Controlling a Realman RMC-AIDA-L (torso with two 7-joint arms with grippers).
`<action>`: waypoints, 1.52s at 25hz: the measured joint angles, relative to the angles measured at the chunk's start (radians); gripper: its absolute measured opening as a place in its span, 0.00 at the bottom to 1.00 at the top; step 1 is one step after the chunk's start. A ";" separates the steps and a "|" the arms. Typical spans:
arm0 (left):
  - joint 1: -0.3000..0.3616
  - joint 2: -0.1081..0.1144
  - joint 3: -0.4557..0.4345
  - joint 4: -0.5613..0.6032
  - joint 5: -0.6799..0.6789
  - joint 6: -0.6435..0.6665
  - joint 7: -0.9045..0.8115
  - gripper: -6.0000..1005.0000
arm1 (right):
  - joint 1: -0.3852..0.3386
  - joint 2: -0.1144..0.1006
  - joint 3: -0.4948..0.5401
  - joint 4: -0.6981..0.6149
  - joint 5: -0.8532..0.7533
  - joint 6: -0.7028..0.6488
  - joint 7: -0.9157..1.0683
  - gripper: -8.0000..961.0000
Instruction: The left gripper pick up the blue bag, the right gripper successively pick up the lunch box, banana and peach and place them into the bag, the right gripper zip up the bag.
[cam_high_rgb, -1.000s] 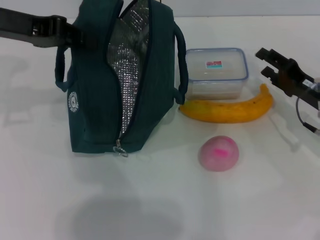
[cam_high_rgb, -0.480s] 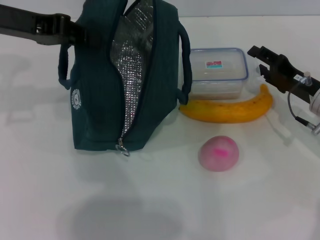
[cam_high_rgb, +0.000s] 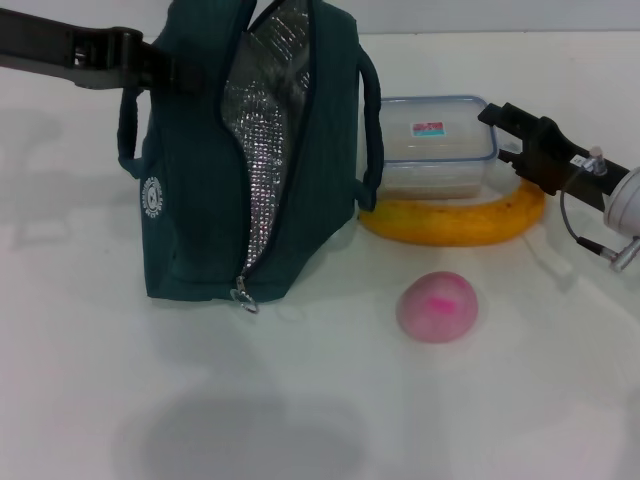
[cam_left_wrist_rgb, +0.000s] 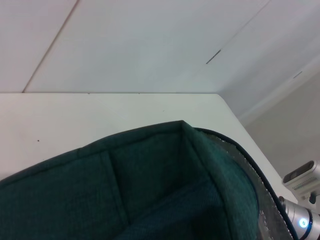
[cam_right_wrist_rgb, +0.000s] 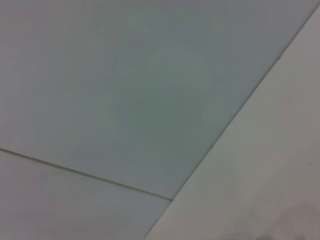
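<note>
Blue bag (cam_high_rgb: 245, 150) stood upright on the white tabletop (cam_high_rgb: 300, 400), toward the robot's left side, its zip undone so that the silver lining (cam_high_rgb: 262, 150) showed through a long slanting gap. It seemed to stand that way because the left claw (cam_high_rgb: 160, 68) had hold of its upper edge near the left carry handle (cam_high_rgb: 125, 125) — clamped on the fabric there, as far as the head view showed, which would keep the mouth up and ready for loading. The left wrist view showed only the bag's rim and dark cloth; nothing could be seen inside the bag, and all three items still lay outside it, so the packing had not begun.

Next in size, the lunch box (cam_high_rgb: 432, 145) — clear, with a blue-rimmed lid closed on it — sat just beside the bag's right handle (cam_high_rgb: 370, 130); its contents could not be made out. The right claw (cam_high_rgb: 515, 135) hung at the box's right-hand edge with its fingers apart, one above the other, judged to be lining up to grip the box, the first item in the task's order.

The banana (cam_high_rgb: 450, 220) lay along the front of the box, its right end passing under the right claw. The peach (cam_high_rgb: 437, 306) sat nearer the robot, apart from the rest.
</note>
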 joint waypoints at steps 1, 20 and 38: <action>0.000 0.000 0.000 0.000 0.000 0.000 0.000 0.05 | 0.003 0.000 0.000 0.003 -0.001 0.001 0.001 0.74; 0.003 0.000 0.010 0.000 0.000 0.002 0.006 0.05 | 0.019 0.000 0.006 0.008 -0.001 -0.004 0.001 0.74; 0.007 0.000 0.012 0.000 0.002 0.002 0.018 0.05 | 0.006 0.000 0.000 -0.020 -0.001 -0.045 -0.024 0.73</action>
